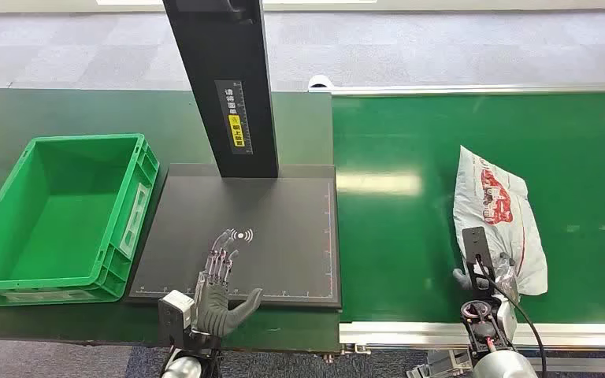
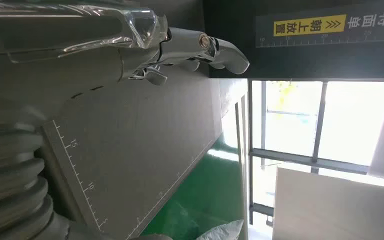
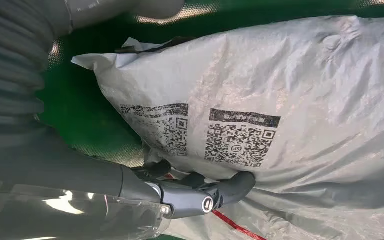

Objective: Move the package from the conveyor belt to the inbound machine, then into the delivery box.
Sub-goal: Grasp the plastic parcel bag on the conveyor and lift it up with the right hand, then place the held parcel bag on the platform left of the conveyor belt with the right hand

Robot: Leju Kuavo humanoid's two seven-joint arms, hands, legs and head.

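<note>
The right hand (image 1: 484, 277) seems to grip the crinkled white plastic mailer package (image 1: 498, 216) on the green conveyor belt (image 1: 410, 236). Left of the belt, the left hand (image 1: 219, 295) hovers spread wide and empty.

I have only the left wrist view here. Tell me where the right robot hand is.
Observer: The right robot hand is at the near end of the white package on the green conveyor belt, fingers against the bag.
Operator: Report whether it has lifted it.
Observer: Not visibly; in the head view the package lies flat on the belt.
Operator: Give me the delivery box.
Observer: The green delivery box sits left of the black inbound machine plate, with nothing inside.
Operator: And my left robot hand from above.
Observer: The left robot hand is over the plate's near edge, fingers spread, holding nothing.
</note>
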